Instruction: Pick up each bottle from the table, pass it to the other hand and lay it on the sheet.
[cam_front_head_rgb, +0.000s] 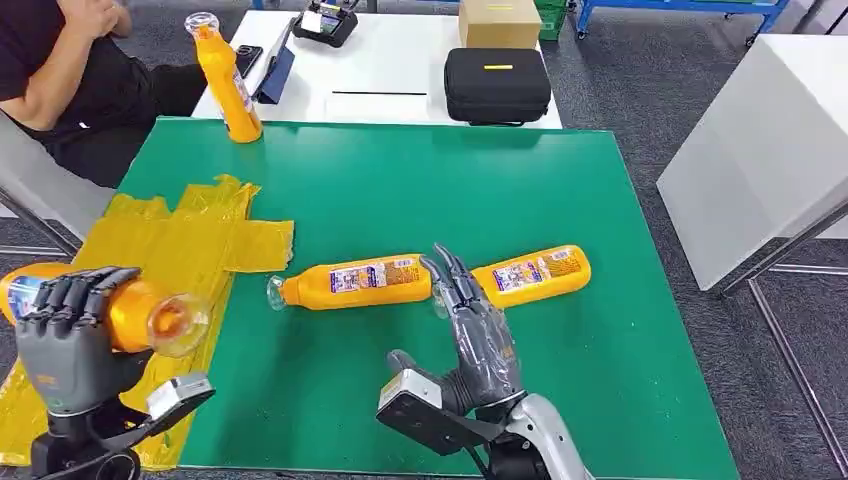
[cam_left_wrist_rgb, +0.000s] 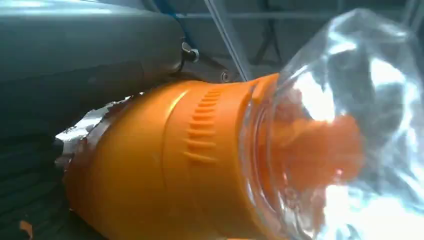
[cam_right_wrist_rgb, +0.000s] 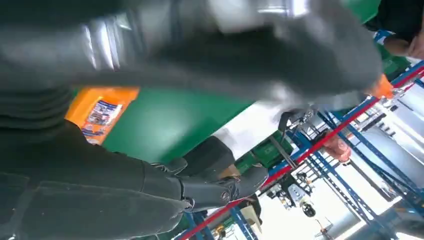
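While the left hand (cam_front_head_rgb: 70, 335) grips an orange bottle (cam_front_head_rgb: 120, 312) with its fingers wrapped over the body, the bottle lies on its side in that grasp, its clear cap (cam_front_head_rgb: 180, 324) pointing toward the middle of the table and the whole hanging above the near part of the yellow sheet (cam_front_head_rgb: 170, 250). Seen from the left wrist, the same bottle's ribbed orange shoulder (cam_left_wrist_rgb: 200, 140) and clear cap (cam_left_wrist_rgb: 360, 100) sit close against the grey hand cover (cam_left_wrist_rgb: 75, 55). The right hand (cam_front_head_rgb: 478, 330) is empty, its fingers held straight and apart, raised over the green table (cam_front_head_rgb: 420, 190); the fingertips (cam_front_head_rgb: 445, 265) stand in front of the gap between two more bottles lying on their sides. Whether those fingertips touch either bottle cannot be told. The nearer lying bottle (cam_front_head_rgb: 355, 282) points its clear cap toward the sheet and rests just beside the sheet's edge; the farther lying bottle (cam_front_head_rgb: 535, 274) rests on the other side of the right hand. A fourth bottle (cam_front_head_rgb: 226, 82) stands upright at the far left corner of the green table. Beyond it a white table (cam_front_head_rgb: 400, 60) carries a black case (cam_front_head_rgb: 497, 84) and a cardboard box (cam_front_head_rgb: 500, 22), and a person (cam_front_head_rgb: 60, 70) in dark clothes sits at the far left.
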